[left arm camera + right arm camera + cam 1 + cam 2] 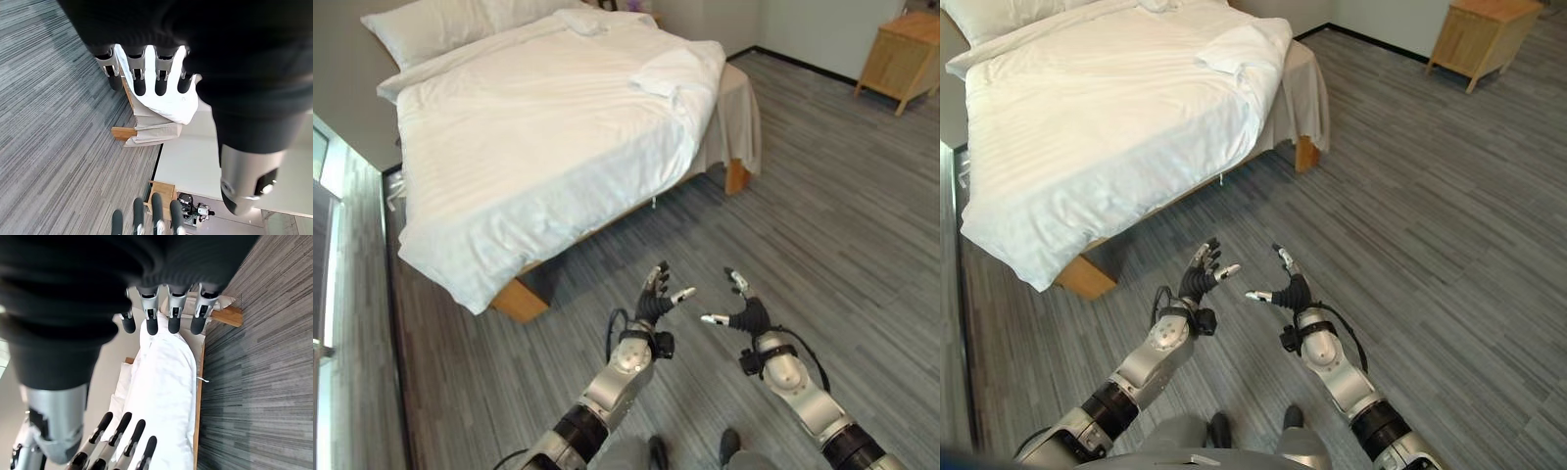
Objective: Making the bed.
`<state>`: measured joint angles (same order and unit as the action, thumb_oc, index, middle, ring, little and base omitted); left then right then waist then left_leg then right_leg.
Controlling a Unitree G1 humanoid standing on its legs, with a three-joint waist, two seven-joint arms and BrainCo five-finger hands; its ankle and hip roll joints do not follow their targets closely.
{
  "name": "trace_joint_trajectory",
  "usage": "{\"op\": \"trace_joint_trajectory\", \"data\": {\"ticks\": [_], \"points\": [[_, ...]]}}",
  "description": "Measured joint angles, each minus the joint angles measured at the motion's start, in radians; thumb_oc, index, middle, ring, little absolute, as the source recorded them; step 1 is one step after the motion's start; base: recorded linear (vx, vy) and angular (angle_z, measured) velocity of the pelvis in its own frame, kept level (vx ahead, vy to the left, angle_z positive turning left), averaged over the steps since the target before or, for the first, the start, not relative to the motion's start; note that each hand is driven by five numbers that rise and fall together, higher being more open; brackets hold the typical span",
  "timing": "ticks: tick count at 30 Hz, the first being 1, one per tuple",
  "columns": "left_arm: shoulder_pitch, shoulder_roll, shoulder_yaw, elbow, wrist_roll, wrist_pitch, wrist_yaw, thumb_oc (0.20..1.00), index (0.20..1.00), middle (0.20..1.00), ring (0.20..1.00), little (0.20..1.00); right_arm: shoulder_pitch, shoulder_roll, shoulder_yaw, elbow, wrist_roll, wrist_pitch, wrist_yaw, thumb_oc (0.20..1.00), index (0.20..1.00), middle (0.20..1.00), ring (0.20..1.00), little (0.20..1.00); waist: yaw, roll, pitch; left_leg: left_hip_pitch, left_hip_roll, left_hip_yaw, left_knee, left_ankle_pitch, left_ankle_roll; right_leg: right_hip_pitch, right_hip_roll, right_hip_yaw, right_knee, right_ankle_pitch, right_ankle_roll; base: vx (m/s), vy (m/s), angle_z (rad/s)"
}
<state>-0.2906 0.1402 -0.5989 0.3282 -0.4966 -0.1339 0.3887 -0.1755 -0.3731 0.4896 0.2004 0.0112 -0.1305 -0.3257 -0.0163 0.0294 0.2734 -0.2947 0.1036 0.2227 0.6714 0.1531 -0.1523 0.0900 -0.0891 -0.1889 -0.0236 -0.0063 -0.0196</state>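
A bed [524, 294] on a wooden frame stands ahead and to the left. A white duvet [538, 137] covers it, draping over the near corner, with one corner folded back [671, 70] on the far right side. White pillows [440, 24] lie at the head. A beige sheet [739, 117] hangs down at the bed's far right corner. My left hand [656, 299] and right hand [744, 311] hover side by side over the floor, short of the bed, both open and holding nothing.
A wooden nightstand [906, 54] stands at the far right by the wall. Grey wood-plank floor [842, 225] stretches between me and the bed. A window [323, 245] runs along the left edge.
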Motion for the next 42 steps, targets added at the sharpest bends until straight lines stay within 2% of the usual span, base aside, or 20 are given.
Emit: {"op": "trace_joint_trajectory", "data": {"ticks": [1, 4, 7, 9, 10, 12, 14, 16, 17, 20, 23, 25, 26, 28, 30, 32, 34, 37, 40, 42], "points": [[-0.009, -0.013, -0.007, -0.001, -0.003, -0.011, 0.002, 1.0, 1.0, 1.0, 1.0, 1.0, -0.015, 0.0, 0.007, 0.0, 0.0, -0.001, -0.007, 1.0, 1.0, 1.0, 1.0, 1.0, 0.001, 0.002, 0.006, 0.002, 0.004, 0.023, -0.078, -0.03, 0.018, -0.002, 0.004, 0.01, -0.011, 0.0, 0.0, 0.56, 0.056, -0.44], [-0.023, -0.041, -0.032, 0.022, -0.004, -0.032, 0.0, 1.0, 1.0, 1.0, 1.0, 1.0, -0.048, -0.011, 0.029, 0.019, -0.003, -0.001, -0.027, 1.0, 1.0, 1.0, 1.0, 1.0, 0.034, 0.085, 0.027, 0.119, -0.01, 0.05, -0.778, -0.029, 0.011, 0.001, 0.086, 0.098, -0.063, 0.002, -0.003, 0.58, -0.015, -0.81], [-0.021, -0.051, -0.029, 0.031, -0.011, -0.034, 0.022, 1.0, 1.0, 1.0, 1.0, 1.0, -0.036, -0.035, 0.062, 0.013, -0.015, 0.017, -0.034, 1.0, 1.0, 1.0, 1.0, 1.0, 0.046, 0.103, 0.037, 0.137, -0.043, 0.0, -0.778, -0.014, 0.039, 0.035, 0.092, 0.172, -0.075, -0.01, -0.017, 0.48, -0.091, -0.87], [-0.024, -0.065, -0.044, 0.011, -0.014, -0.038, 0.032, 1.0, 1.0, 1.0, 1.0, 1.0, -0.035, -0.034, 0.102, 0.013, -0.037, 0.018, -0.042, 1.0, 1.0, 1.0, 1.0, 1.0, 0.038, 0.116, 0.025, 0.217, -0.077, -0.054, -0.768, -0.036, 0.032, 0.074, 0.095, 0.211, -0.06, -0.058, 0.017, 0.45, -0.134, -1.02], [-0.046, -0.054, -0.076, 0.001, -0.042, -0.045, 0.045, 1.0, 1.0, 1.0, 1.0, 1.0, -0.062, -0.005, 0.116, 0.05, -0.053, 0.019, -0.052, 1.0, 1.0, 1.0, 1.0, 1.0, 0.05, 0.121, 0.026, 0.253, -0.052, -0.027, -0.767, -0.042, 0.125, -0.077, 0.121, 0.237, 0.305, -0.179, 0.128, 0.35, -0.107, -0.96], [-0.079, -0.012, -0.085, 0.006, -0.051, -0.044, 0.043, 1.0, 1.0, 1.0, 1.0, 1.0, -0.009, -0.047, 0.064, -0.105, -0.001, 0.057, -0.012, 1.0, 1.0, 1.0, 1.0, 1.0, -0.008, 0.05, 0.014, 0.337, -0.09, -0.013, -0.761, -0.074, 0.189, -0.332, 0.047, 0.219, 0.879, -0.193, 0.316, 0.36, -0.085, -0.32], [-0.081, -0.006, -0.014, -0.049, -0.043, -0.047, 0.046, 1.0, 1.0, 1.0, 1.0, 1.0, 0.066, -0.241, -0.121, -0.399, 0.094, -0.005, 0.064, 1.0, 1.0, 1.0, 1.0, 1.0, -0.024, 0.051, 0.051, 0.384, -0.092, 0.037, -0.713, -0.147, 0.191, -0.525, -0.022, 0.204, 1.208, -0.151, 0.279, 0.32, -0.007, -0.08], [-0.086, 0.015, -0.005, -0.007, -0.044, -0.049, 0.053, 1.0, 1.0, 1.0, 1.0, 1.0, 0.029, -0.283, -0.187, -0.377, 0.146, -0.025, 0.073, 1.0, 1.0, 1.0, 1.0, 1.0, -0.074, 0.057, 0.047, 0.459, -0.082, 0.072, -0.728, -0.154, 0.191, -0.54, -0.093, 0.109, 1.046, -0.142, 0.271, 0.22, -0.041, -0.29], [-0.091, 0.023, 0.008, -0.007, -0.044, -0.051, 0.04, 1.0, 1.0, 1.0, 1.0, 1.0, 0.013, -0.271, -0.186, -0.347, 0.164, -0.024, 0.076, 1.0, 1.0, 1.0, 1.0, 1.0, -0.095, 0.038, 0.031, 0.494, -0.085, 0.067, -0.732, -0.169, 0.167, -0.521, -0.13, 0.052, 0.801, -0.127, 0.255, 0.38, -0.251, -0.19], [-0.092, 0.02, 0.036, -0.018, -0.044, -0.051, 0.016, 1.0, 1.0, 1.0, 1.0, 1.0, 0.02, -0.249, -0.137, -0.286, 0.162, -0.023, 0.105, 1.0, 1.0, 1.0, 1.0, 1.0, -0.127, 0.023, 0.021, 0.525, -0.084, 0.027, -0.737, -0.214, 0.125, -0.51, -0.147, 0.009, 0.517, -0.1, 0.219, 0.43, -0.296, 0.18], [-0.088, 0.015, 0.047, 0.001, -0.043, -0.053, -0.004, 1.0, 1.0, 1.0, 1.0, 1.0, 0.043, -0.215, -0.127, -0.234, 0.15, 0.021, 0.12, 1.0, 1.0, 1.0, 1.0, 1.0, -0.127, 0.018, 0.008, 0.568, -0.084, 0.023, -0.741, -0.28, 0.077, -0.423, -0.135, -0.004, 0.131, 0.016, 0.17, 0.39, -0.252, 0.28], [-0.071, -0.002, 0.049, 0.034, -0.044, -0.043, -0.005, 1.0, 1.0, 1.0, 1.0, 1.0, 0.029, -0.182, -0.135, -0.203, 0.144, 0.038, 0.119, 1.0, 1.0, 1.0, 1.0, 1.0, -0.131, 0.08, 0.005, 0.589, -0.03, 0.049, -0.724, -0.29, 0.054, -0.407, -0.087, -0.056, 0.169, 0.058, 0.158, 0.39, -0.321, -0.07], [-0.057, -0.001, 0.055, 0.034, -0.044, -0.037, -0.012, 1.0, 1.0, 1.0, 1.0, 1.0, 0.025, -0.165, -0.134, -0.201, 0.141, 0.039, 0.121, 1.0, 1.0, 1.0, 1.0, 1.0, -0.123, 0.079, 0.007, 0.619, -0.009, 0.081, -0.7, -0.27, 0.049, -0.395, -0.07, -0.076, 0.216, 0.092, 0.105, 0.35, -0.342, -0.47], [-0.037, -0.021, 0.052, 0.033, -0.043, -0.03, -0.03, 1.0, 1.0, 1.0, 1.0, 1.0, 0.032, -0.16, -0.161, -0.206, 0.134, 0.038, 0.121, 1.0, 1.0, 1.0, 1.0, 1.0, -0.12, 0.081, 0.004, 0.679, 0.043, 0.089, -0.641, -0.21, 0.055, -0.345, -0.033, -0.086, 0.301, 0.029, 0.025, 0.29, -0.312, -0.43], [-0.04, -0.053, 0.063, 0.035, -0.043, -0.031, -0.046, 1.0, 1.0, 1.0, 1.0, 1.0, 0.028, -0.17, -0.184, -0.219, 0.114, 0.036, 0.118, 1.0, 1.0, 1.0, 1.0, 1.0, -0.119, 0.074, 0.004, 0.655, 0.075, 0.088, -0.513, -0.124, 0.036, -0.284, -0.011, -0.081, 0.289, -0.014, 0.003, 0.21, -0.369, -0.25], [-0.053, -0.092, 0.075, 0.038, -0.043, -0.031, -0.052, 1.0, 1.0, 1.0, 1.0, 1.0, 0.01, -0.187, -0.2, -0.228, 0.113, 0.034, 0.129, 1.0, 1.0, 1.0, 1.0, 1.0, -0.12, 0.054, 0.015, 0.466, 0.101, -0.007, -0.13, -0.006, -0.031, -0.193, 0.002, -0.079, 0.194, 0.011, -0.033, 0.29, -0.464, -0.16], [-0.06, -0.087, 0.075, 0.023, -0.042, -0.031, -0.057, 1.0, 1.0, 1.0, 1.0, 1.0, 0.01, -0.179, -0.212, -0.226, 0.115, 0.034, 0.139, 1.0, 1.0, 1.0, 1.0, 1.0, -0.099, -0.02, 0.05, 0.232, 0.098, 0.044, 0.195, -0.018, -0.028, -0.095, -0.015, -0.052, 0.116, -0.022, -0.083, 0.41, -0.25, -0.15], [-0.055, -0.06, 0.084, 0.017, -0.041, -0.032, -0.057, 1.0, 1.0, 1.0, 1.0, 1.0, -0.011, -0.168, -0.161, -0.226, 0.114, 0.031, 0.146, 1.0, 1.0, 1.0, 1.0, 1.0, -0.054, -0.07, 0.069, 0.126, 0.087, 0.168, 0.021, -0.075, -0.014, -0.002, -0.013, -0.018, 0.032, 0.0, -0.065, 0.36, -0.02, -0.43], [-0.032, -0.039, 0.104, 0.021, -0.04, -0.032, -0.056, 1.0, 1.0, 1.0, 1.0, 1.0, 0.006, -0.161, -0.131, -0.22, 0.114, 0.031, 0.166, 1.0, 1.0, 1.0, 1.0, 1.0, -0.053, -0.041, 0.068, 0.089, 0.081, 0.248, -0.412, -0.055, 0.02, 0.094, 0.053, -0.015, -0.037, -0.016, -0.022, 0.34, 0.015, -0.36], [-0.001, -0.033, 0.098, 0.021, -0.039, -0.031, -0.06, 1.0, 1.0, 1.0, 1.0, 1.0, 0.05, -0.166, -0.127, -0.219, 0.113, 0.029, 0.168, 1.0, 1.0, 1.0, 1.0, 1.0, -0.053, -0.024, 0.054, 0.089, 0.068, 0.379, -0.584, -0.043, 0.037, 0.164, 0.072, -0.035, -0.075, -0.046, 0.009, 0.45, -0.017, -0.21]]}}
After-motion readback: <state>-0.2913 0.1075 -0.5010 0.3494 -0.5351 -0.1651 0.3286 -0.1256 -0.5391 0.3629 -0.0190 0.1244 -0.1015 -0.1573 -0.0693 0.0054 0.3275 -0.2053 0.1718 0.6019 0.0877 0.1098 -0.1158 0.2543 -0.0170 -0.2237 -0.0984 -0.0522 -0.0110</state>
